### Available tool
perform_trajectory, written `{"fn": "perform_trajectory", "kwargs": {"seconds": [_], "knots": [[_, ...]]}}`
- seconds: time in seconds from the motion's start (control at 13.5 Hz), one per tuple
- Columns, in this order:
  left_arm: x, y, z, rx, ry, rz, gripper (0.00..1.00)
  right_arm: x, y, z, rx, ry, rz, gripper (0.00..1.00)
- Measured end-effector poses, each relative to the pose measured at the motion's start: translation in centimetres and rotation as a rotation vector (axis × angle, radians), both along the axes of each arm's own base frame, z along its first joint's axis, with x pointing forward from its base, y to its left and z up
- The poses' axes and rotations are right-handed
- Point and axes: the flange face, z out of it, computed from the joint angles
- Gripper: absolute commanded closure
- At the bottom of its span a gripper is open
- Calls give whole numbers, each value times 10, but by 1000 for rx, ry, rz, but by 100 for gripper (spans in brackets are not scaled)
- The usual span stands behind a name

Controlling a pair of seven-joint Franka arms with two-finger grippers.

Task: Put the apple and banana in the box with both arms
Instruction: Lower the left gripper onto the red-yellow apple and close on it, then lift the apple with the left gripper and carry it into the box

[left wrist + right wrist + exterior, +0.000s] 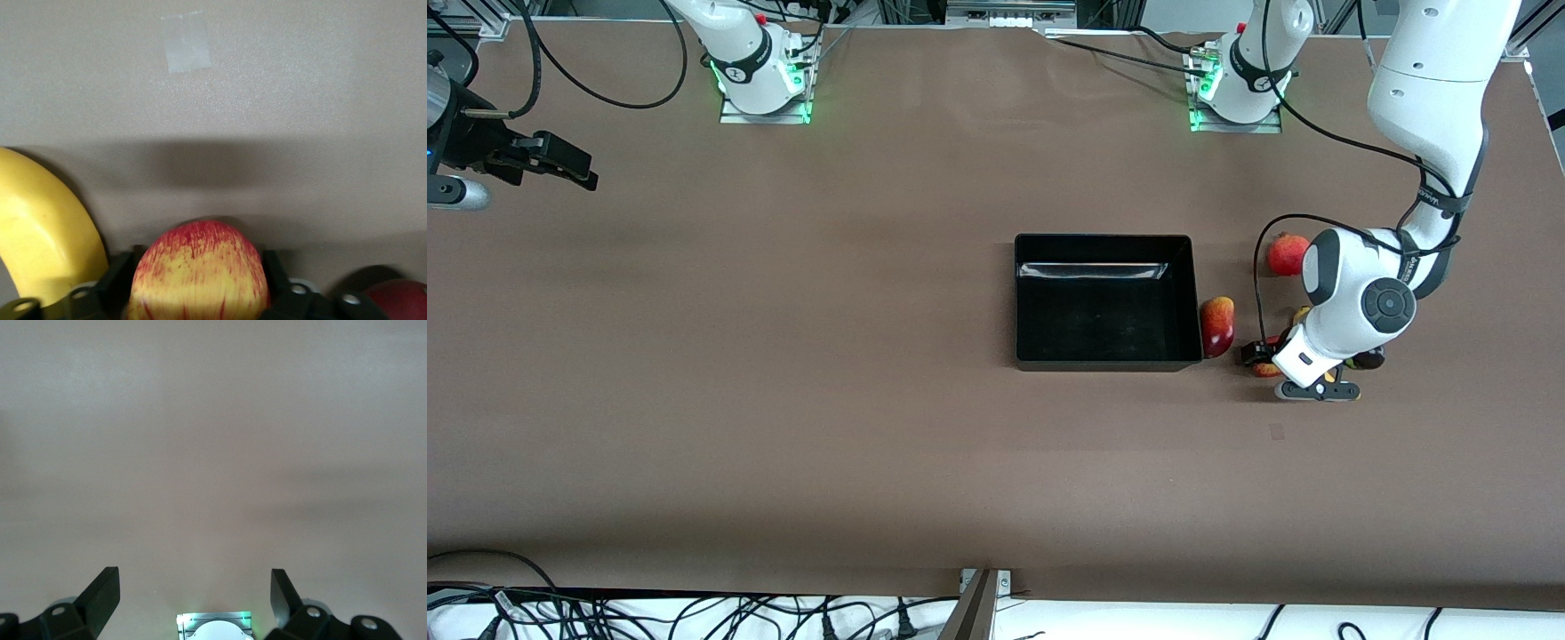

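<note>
Front view is showing the tabletop (783,373), with the empty box (1106,302) at centre right and the left gripper (1303,378) down among fruit at right of the frame. The right gripper (551,164) is waiting at upper left, fingers (100,597) spread on nothing. Left wrist view alone is revealing the apple (200,273) sitting between the fingers (117,283), which are flanking it, with the banana (47,247) just beside. I judge the apple pickup is underway; next comes squeezing firmly, then lifting toward the box.
</note>
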Motion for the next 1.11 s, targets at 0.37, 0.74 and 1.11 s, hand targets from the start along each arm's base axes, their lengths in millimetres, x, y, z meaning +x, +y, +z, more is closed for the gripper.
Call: {"fn": "perform_trajectory", "kwargs": {"seconds": [0.37, 0.74, 1.11], "knots": [[0, -1, 1, 0, -2, 7, 88, 0, 0, 0, 0, 0, 0, 0], [8, -16, 40, -2, -14, 48, 95, 0, 0, 0, 0, 1, 0, 0], [18, -61, 172, -42, -20, 191, 97, 0, 0, 0, 0, 2, 0, 0]]}}
